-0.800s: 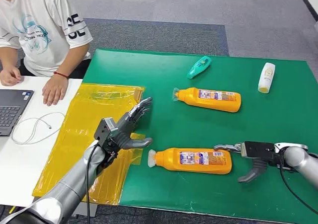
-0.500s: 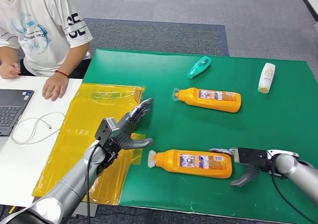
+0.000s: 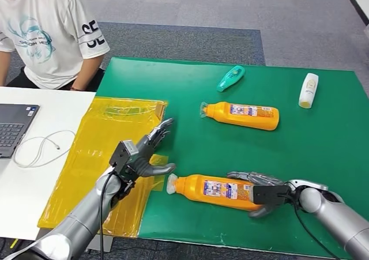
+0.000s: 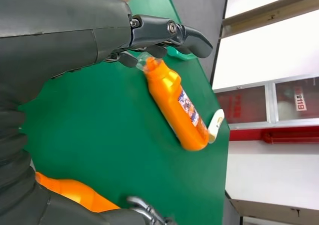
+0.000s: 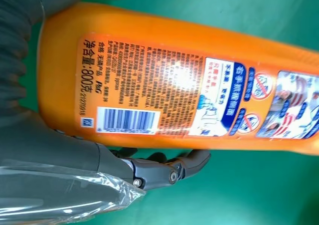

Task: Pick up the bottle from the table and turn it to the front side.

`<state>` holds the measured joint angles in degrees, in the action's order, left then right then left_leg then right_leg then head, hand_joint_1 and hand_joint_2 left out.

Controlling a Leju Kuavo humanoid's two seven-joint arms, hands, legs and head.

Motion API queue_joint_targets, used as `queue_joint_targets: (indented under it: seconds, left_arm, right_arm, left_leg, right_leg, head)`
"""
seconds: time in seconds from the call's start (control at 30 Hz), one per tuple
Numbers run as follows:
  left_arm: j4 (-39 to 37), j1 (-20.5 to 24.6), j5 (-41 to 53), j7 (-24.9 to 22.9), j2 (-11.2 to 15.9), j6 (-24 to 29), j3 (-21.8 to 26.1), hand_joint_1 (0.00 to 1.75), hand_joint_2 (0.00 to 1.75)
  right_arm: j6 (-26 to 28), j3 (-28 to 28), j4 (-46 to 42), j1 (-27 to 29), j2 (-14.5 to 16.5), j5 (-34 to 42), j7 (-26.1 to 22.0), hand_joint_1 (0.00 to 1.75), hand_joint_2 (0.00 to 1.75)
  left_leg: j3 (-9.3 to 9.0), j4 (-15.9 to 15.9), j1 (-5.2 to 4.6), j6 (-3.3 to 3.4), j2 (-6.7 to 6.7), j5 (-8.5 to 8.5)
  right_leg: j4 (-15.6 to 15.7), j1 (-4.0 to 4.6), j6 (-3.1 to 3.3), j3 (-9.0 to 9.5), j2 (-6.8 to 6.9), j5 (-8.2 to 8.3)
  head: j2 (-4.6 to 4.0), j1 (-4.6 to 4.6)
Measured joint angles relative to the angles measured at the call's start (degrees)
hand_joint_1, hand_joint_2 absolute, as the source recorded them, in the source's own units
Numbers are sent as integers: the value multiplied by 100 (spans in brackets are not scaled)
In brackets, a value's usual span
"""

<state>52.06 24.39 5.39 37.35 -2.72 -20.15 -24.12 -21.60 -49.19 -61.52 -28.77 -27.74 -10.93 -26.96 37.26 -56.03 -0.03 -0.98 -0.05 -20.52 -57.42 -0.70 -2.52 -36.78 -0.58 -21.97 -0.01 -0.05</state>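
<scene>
Bottle (image 3: 215,190), orange, lying flat on the green worktop (image 3: 330,121) near its front edge, long axis running left to right, cap end pointing left, back label with barcode facing up. Going left to right: yellow plastic sheet (image 3: 100,139) over the worktop's left side; left hand (image 3: 146,153) raised above the sheet's edge, fingers spread and holding nothing, just left of the cap end, apart from it. Then the bottle itself. Then right hand (image 3: 256,188) at the bottle's base end, fingers along the far side, thumb at the near side, open around the body, not yet closed on it. Right hand clearly the one placed for the lift. Farther back, well apart: second orange bottle (image 3: 240,115), lying parallel.
</scene>
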Motion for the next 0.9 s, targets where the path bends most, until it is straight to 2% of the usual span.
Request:
queue_joint_targets:
  seconds: [0.23,0.9]
  left_arm:
    - [11,-84,37,2,22,-9,73,0,175]
    - [41,-215,152,2,45,-8,204,0,175]
  right_arm:
    - [-57,131,-349,119,1,-84,117,0,175]
    - [170,116,-535,129,38,-537,505,0,175]
  left_leg:
    - [3,0,-1,2,0,-1]
    - [4,0,-1,2,-1,-2]
  right_leg:
    - [0,-1,0,-1,1,-1]
    - [0,-1,0,-1,2,-1]
  head:
    - [0,1]
    - [-1,0]
